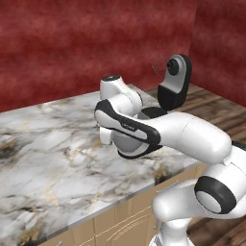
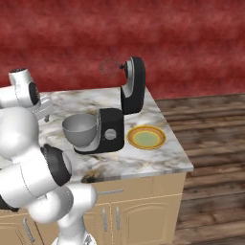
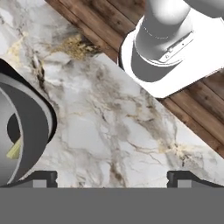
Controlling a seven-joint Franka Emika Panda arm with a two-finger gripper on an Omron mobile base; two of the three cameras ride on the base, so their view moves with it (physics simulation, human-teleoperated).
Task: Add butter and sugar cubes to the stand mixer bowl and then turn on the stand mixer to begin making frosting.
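Observation:
The stand mixer [image 2: 111,131] stands on the marble counter with its black-and-silver head [image 2: 133,86] tilted up; that head [image 1: 175,81] also rises behind my arm. The grey stand mixer bowl [image 2: 80,129] sits on its base. In the hand view the bowl [image 3: 26,118] is at the left edge, with a pale yellow piece [image 3: 14,151] inside that looks like butter. My gripper [image 3: 116,178] hovers over bare marble beside the bowl, open, with nothing between its fingertips [image 3: 41,177]. My gripper [image 2: 44,111] is left of the bowl. The sugar cubes are out of view.
A flat yellow-rimmed plate [image 2: 146,137] lies right of the mixer, near the counter's right end. The counter edge [image 3: 131,83] drops to a wooden floor [image 3: 87,17], where my own base stands. A red wall backs the counter.

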